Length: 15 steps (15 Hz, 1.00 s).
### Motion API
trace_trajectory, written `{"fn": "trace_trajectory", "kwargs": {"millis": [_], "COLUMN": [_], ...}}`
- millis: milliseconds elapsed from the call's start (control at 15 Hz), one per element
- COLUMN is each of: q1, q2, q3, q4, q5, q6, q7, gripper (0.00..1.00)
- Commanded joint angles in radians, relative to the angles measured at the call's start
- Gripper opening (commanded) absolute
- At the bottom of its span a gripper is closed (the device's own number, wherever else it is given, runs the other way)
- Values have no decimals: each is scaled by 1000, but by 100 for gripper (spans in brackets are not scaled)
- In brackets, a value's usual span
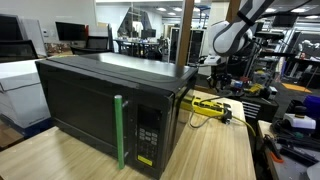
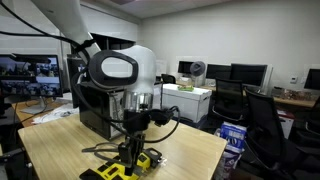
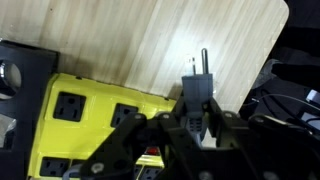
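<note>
**While the jaws pinch a plug, the yellow strip lies just beside it**

Where the wrist view looks down along the gripper (image 3: 197,112), its two jaws are pressed in on a black plug (image 3: 196,88), one on each side of the body, with no gap to be seen. A metal prong (image 3: 203,60) sticks out of the plug away from the camera, over the bare wood of the table (image 3: 190,30). The plug sits at the right-hand end of the yellow power strip (image 3: 90,120) as this view shows it. Whether plug and strip touch cannot be told, since the jaws cover the join. Several of the strip's sockets (image 3: 68,105) face the camera and are free.

In an exterior view the gripper (image 2: 130,150) hangs straight down from the arm's white joint (image 2: 120,68), low over the power strip (image 2: 135,166). It is dark and small there, so the plug probably lies hidden between the fingers.

In both exterior views the strip (image 1: 208,103) lies on the wooden table (image 1: 215,148) near a black microwave (image 1: 95,95). The microwave's door is shut and carries an upright green handle (image 1: 119,130).
</note>
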Motion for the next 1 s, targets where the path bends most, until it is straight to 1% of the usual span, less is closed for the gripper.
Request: {"fn": "trace_trajectory", "kwargs": {"millis": [0,133,267,333,400,467,533,600,667,800,933], "q1": [-5,-5,-8,-111,-154,-207,-247,-305,-384,-525,-597], "q2": [-32,-33,-36,-58,-67,-52,-36,-18,7,36,35], "q3": [14,20,23,165,243,333,409,489,591,740,785], "q4": [34,54,72,45,28,23,19,17,21,32,39], "q5": [5,5,-3,-54,-80,-97,-108,-127,-156,-221,-264], "q6": [-141,-199,-241,-253,-266,-280,-288,-290,-300,-335,-345], "q7": [-98,-161,-253,-221,-188,-184,-182,-181,-179,-177,-177], "gripper": [7,7,7,7,7,7,7,7,7,7,7]}}
